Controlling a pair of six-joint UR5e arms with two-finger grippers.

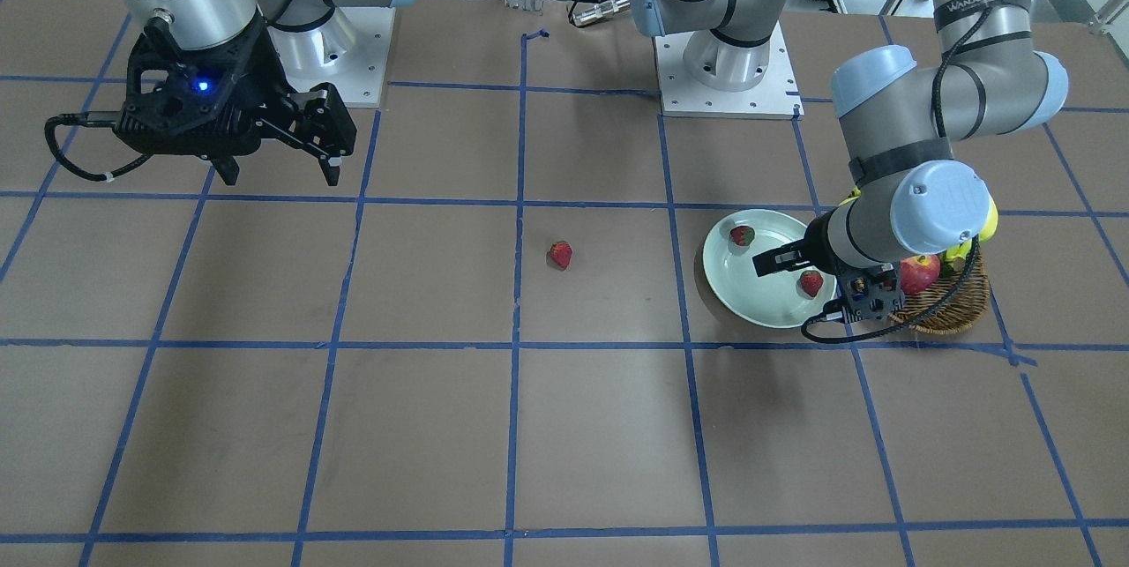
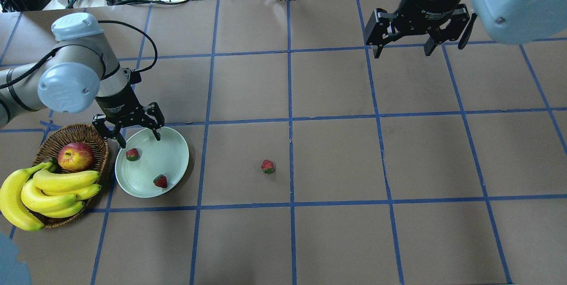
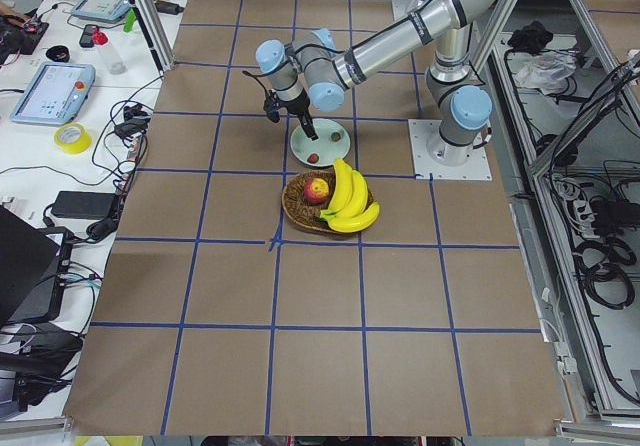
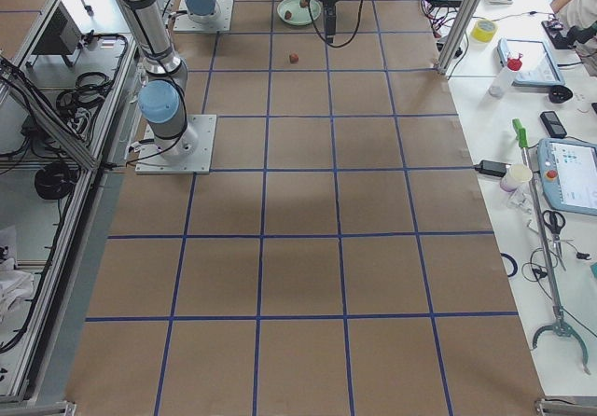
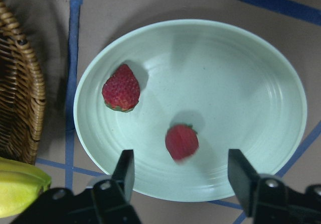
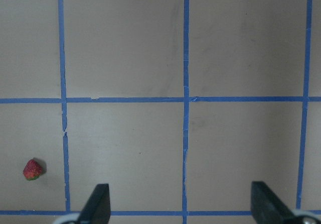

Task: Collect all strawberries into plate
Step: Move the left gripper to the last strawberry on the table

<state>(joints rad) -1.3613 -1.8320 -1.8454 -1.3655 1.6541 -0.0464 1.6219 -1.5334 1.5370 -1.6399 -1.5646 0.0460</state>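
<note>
Below our left gripper's [image 2: 139, 141] wide jaws lie two small red speckled strawberries [image 2: 132, 154] [image 2: 160, 181] on a round glossy mint plate [image 2: 170, 154]; our right gripper [image 6: 181, 205] gapes wide, empty.

We saw one strawberry [image 2: 132, 154] at the plate's [image 2: 175, 158] nine o'clock, another strawberry [image 2: 160, 181] at five, the third strawberry [image 2: 267, 166] on the table [image 2: 336, 152].
</note>
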